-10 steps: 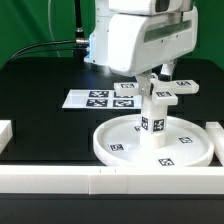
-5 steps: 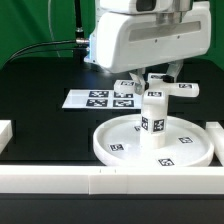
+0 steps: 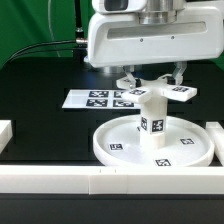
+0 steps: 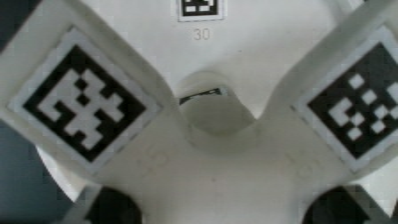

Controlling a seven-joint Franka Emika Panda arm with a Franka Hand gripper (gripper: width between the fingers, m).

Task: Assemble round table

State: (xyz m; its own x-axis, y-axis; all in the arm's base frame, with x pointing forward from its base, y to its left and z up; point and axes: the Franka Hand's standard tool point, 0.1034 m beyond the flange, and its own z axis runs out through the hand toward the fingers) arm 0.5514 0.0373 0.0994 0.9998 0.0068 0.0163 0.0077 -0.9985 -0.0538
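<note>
The large rimmed round disc [image 3: 110,150] lies flat on the black table. The short cylinder leg [image 3: 152,122] stands upright in its middle. My gripper [image 3: 153,80] is shut on the cross-shaped foot [image 3: 183,93] and holds it level at the top of the leg; whether the two touch I cannot tell. In the wrist view the foot [image 4: 214,160] fills the picture, with its tagged arms spreading out. My gripper [image 4: 222,205] clamps its centre, with the dark fingertips [image 4: 111,207] on either side.
The marker board [image 3: 95,98] lies on the table behind the disc. Long white border rails run along the front [image 3: 90,180], at the exterior view's left [image 3: 5,133] and at its right [image 3: 215,130]. A green backdrop stands behind.
My gripper has turned the cross-shaped foot over the leg, so its arms point in new directions. The disc and leg have turned slightly.
</note>
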